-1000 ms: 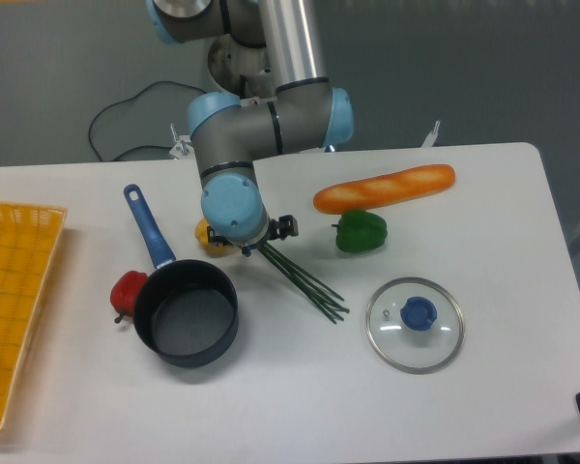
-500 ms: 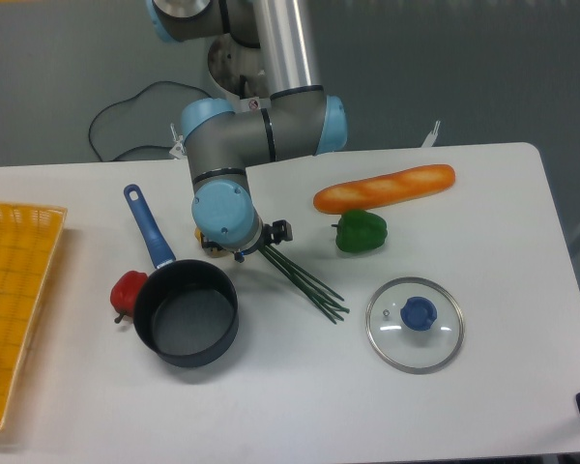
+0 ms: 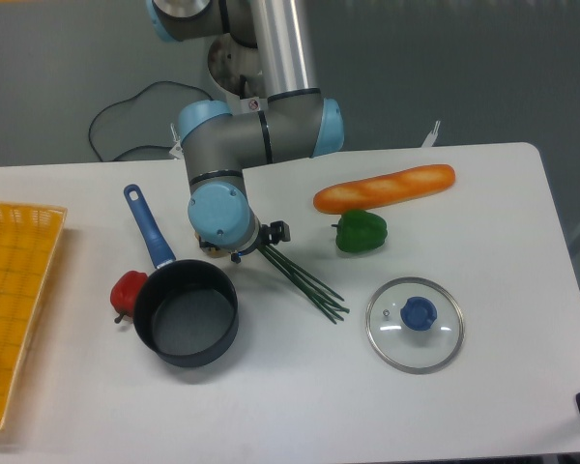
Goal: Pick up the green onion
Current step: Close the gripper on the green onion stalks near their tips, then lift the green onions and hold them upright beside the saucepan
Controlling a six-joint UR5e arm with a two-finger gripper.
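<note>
Lying on the white table [image 3: 483, 193], the green onion [image 3: 304, 280] fans toward the glass lid [image 3: 415, 324], its upper end beneath the gripper [image 3: 240, 253]. Jaw spacing cannot be told. 1 black pot [image 3: 186, 312] sits just left.

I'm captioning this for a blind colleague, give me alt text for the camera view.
A robot arm's tool sits low over the upper end of a green onion on a white table, beside a black pot, with its fingers hidden.

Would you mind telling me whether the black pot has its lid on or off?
Off. The black pot sits open, with nothing visible inside, while the glass lid lies flat on the table to its right.
</note>
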